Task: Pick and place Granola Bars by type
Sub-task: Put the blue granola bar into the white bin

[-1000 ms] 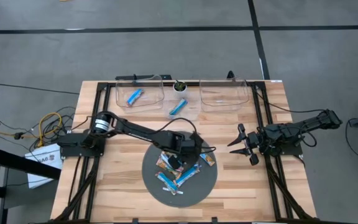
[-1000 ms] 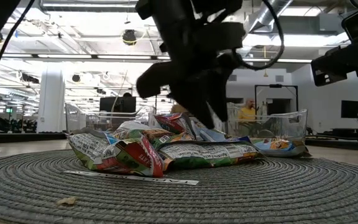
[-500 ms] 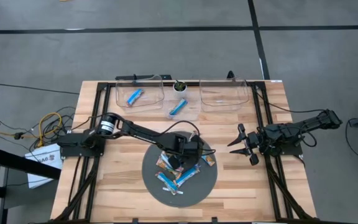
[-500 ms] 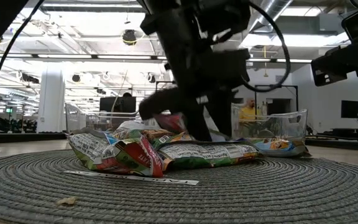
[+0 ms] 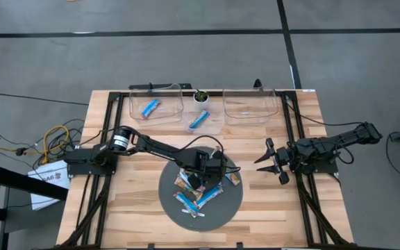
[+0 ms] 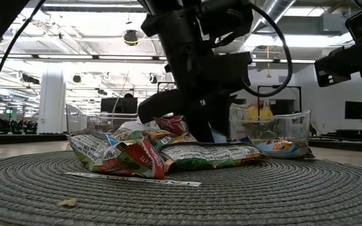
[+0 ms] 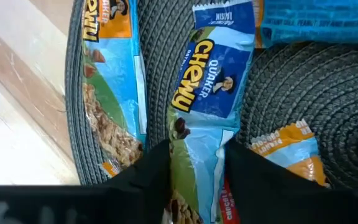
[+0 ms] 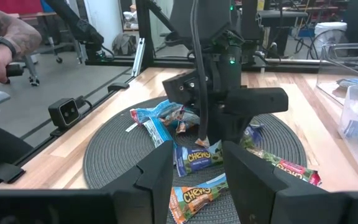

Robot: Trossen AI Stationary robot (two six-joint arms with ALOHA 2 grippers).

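Several granola bars point(image 5: 200, 189) lie heaped on a round dark woven mat point(image 5: 222, 212); some are blue, some blue-and-green, some orange-marked. My left gripper point(image 5: 203, 175) reaches down into the heap and is shut on a blue-and-green Chewy bar point(image 7: 211, 93). In the low view its fingers point(image 6: 200, 122) sink among the wrappers. My right gripper point(image 5: 267, 160) waits open near the table's right edge, level and clear of the mat, with the heap point(image 8: 197, 155) ahead of it. My left gripper pinches the blue-and-green bar between its two fingers, one on each long edge point(image 7: 174, 163), near the end that shows green and cereal. The fingers slant steeply down from above and lie across the bar. The bar lies flat on the mat and on neighbouring wrappers.
Two clear bins stand at the far edge: the left one point(image 5: 136, 110) holds a blue bar point(image 5: 150, 107), the right one point(image 5: 250, 104) shows none. Another blue bar point(image 5: 198, 119) lies between them, near a small white plant pot. A person's hand point(image 8: 5, 37) shows beyond the table.
My left gripper has gone down onto the heap of bars on the mat, and its fingers now stand among the wrappers. The bars have kept their places.
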